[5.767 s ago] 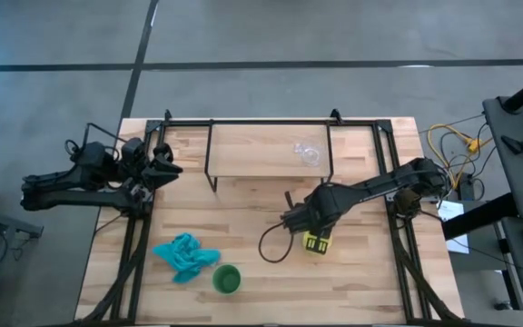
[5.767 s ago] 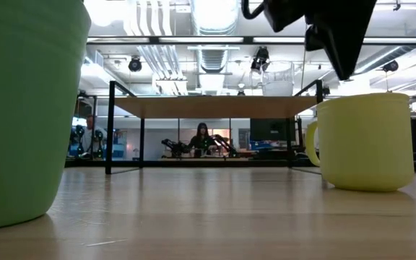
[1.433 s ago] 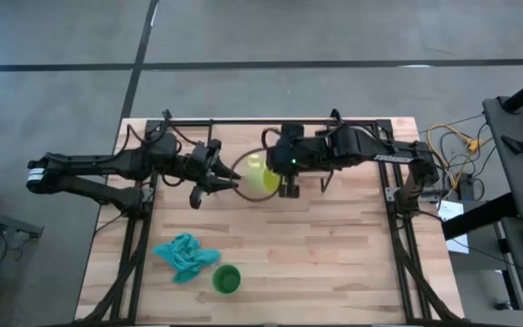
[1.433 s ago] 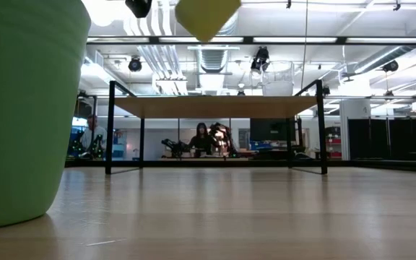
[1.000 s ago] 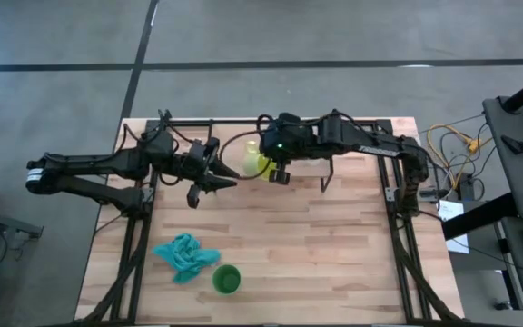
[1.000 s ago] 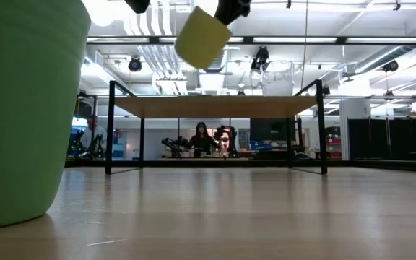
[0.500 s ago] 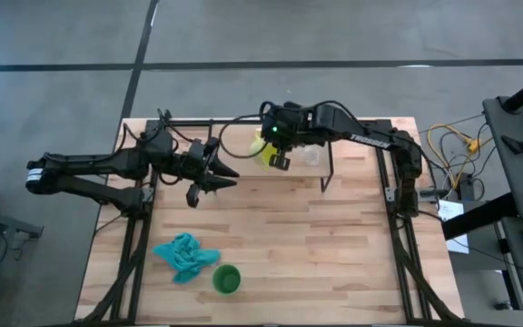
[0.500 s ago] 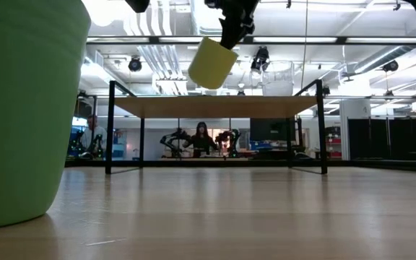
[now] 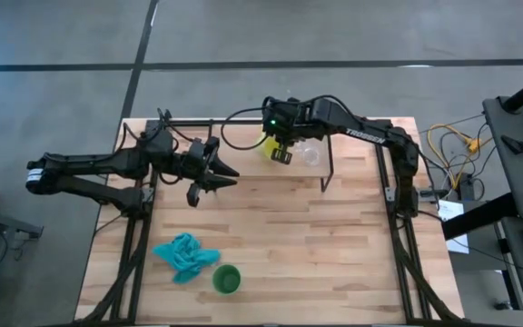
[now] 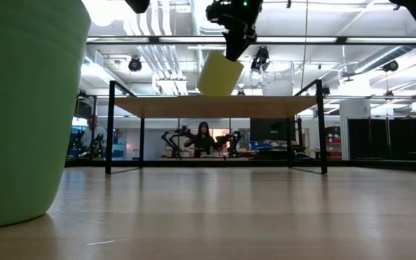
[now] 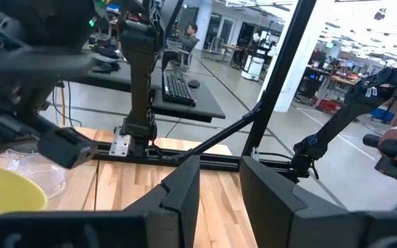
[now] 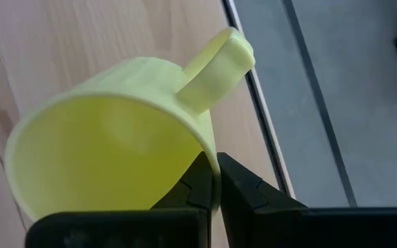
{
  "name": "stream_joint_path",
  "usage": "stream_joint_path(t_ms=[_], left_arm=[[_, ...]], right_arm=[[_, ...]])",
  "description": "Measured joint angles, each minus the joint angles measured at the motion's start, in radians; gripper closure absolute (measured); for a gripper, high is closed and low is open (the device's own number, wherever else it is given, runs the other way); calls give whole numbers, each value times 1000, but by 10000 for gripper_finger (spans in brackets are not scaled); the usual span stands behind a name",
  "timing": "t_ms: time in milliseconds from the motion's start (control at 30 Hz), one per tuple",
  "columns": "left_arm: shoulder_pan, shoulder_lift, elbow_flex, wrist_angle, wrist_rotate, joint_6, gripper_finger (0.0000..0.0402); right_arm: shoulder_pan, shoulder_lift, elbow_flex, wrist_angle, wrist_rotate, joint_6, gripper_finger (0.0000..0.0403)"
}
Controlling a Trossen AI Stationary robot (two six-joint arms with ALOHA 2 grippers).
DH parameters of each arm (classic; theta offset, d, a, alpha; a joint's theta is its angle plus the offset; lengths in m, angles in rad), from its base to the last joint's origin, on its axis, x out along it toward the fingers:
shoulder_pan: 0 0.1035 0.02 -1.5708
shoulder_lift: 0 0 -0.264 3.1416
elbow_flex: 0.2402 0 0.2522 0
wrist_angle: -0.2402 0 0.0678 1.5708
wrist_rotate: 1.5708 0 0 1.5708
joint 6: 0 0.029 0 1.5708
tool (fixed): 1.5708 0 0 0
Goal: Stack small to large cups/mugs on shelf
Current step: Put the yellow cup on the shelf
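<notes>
The yellow mug (image 9: 267, 143) hangs tilted in my right gripper (image 9: 281, 152), low over the shelf's wooden top (image 9: 243, 154) near its far edge. In the low view the mug (image 10: 220, 74) shows just above the shelf (image 10: 165, 107); whether its base touches, I cannot tell. The clear glass cup (image 9: 311, 154) stands on the shelf to the mug's right. The green cup (image 9: 227, 278) stands on the table near the front. My left gripper (image 9: 229, 174) is open and empty over the shelf's left end. My right gripper pinches the mug's wall at the rim (image 12: 211, 157), right beside the handle (image 12: 212, 65), with one finger (image 12: 200, 184) inside and one (image 12: 245, 189) outside. The fingers come from above. The mug hangs below them, tilted, its mouth up.
A teal cloth (image 9: 185, 255) lies left of the green cup near the front edge. A black frame (image 9: 271, 121) runs along the table's far edge and sides. The green cup (image 10: 27, 108) fills the left of the low view.
My right gripper has carried the yellow mug toward the table's far edge and a little to the right, and down toward the shelf top. The mug has tipped nearer to upright. It stays in the gripper.
</notes>
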Motion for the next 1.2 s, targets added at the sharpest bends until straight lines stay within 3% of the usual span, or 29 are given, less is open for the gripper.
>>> stream_joint_path(t_ms=[433, 1200], left_arm=[[0, 0, 0, 0, -2, 0, 311], [0, 0, -1, 0, -1, 0, 311]], right_arm=[[-5, 10, 0, -15, -1, 2, 367], [-5, 10, 0, 50, -4, -3, 365]])
